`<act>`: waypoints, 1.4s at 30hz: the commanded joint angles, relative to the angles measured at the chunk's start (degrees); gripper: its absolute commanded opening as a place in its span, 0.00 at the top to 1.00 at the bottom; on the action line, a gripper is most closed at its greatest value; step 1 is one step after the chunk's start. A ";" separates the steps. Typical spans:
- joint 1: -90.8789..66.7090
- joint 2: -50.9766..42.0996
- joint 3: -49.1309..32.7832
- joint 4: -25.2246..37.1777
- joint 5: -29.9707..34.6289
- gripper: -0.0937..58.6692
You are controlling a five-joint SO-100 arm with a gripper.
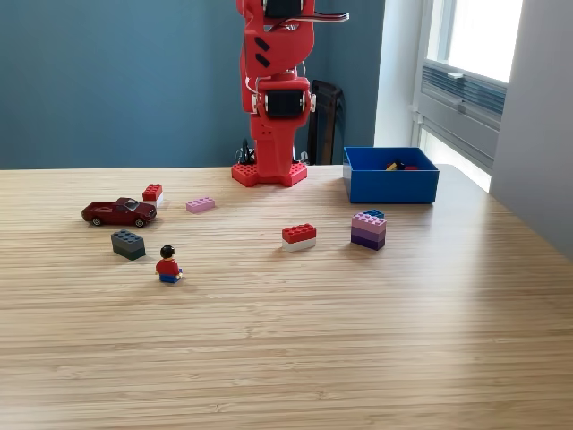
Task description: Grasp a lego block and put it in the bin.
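Several lego blocks lie on the wooden table. A red-on-white block (299,236) sits near the middle. A pink and purple stack (368,229) stands just in front of the blue bin (390,185). Further to the exterior view's left are a flat pink block (200,204), a small red-and-white block (152,193) and a dark grey block (128,244). The bin stands at the back right, with small coloured pieces showing inside. The red arm (273,90) is folded upright over its base at the back. Its upper part is cut off by the top edge, but the gripper shows.
A dark red toy car (118,212) is parked at the exterior view's left, beside the red-and-white block. A minifigure (167,265) in a red top sits in front of the grey block. The table's right edge runs past the bin.
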 commanded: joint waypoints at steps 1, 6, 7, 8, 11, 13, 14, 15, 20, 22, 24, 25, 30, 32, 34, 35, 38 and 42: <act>0.09 3.08 -0.88 -1.05 3.60 1.00; 0.09 3.08 0.09 -1.67 7.91 1.00; 0.18 3.08 0.09 -1.67 8.44 1.00; 0.26 3.08 0.18 -1.67 8.96 1.00; 0.44 3.08 0.09 -1.67 10.99 1.00; 0.70 3.08 0.09 -1.67 12.48 1.00; 0.97 3.08 0.09 -1.67 13.18 1.00; 1.14 3.08 0.26 -1.67 13.62 1.00; 2.29 3.08 1.67 -5.10 14.24 1.00; 3.52 3.08 1.58 -6.33 13.97 1.00; 4.66 3.08 1.58 -7.12 12.74 1.00; 5.01 3.08 2.11 -8.00 11.60 1.00; 4.04 3.08 7.38 -13.54 0.79 1.00; 2.99 3.08 8.88 -14.06 -3.43 0.95; 1.85 3.08 10.28 -14.06 -7.65 0.80; 1.41 3.08 10.81 -14.06 -9.49 0.73; 0.62 3.08 11.51 -14.06 -14.68 0.61; 0.09 3.08 11.25 -14.06 -19.95 0.53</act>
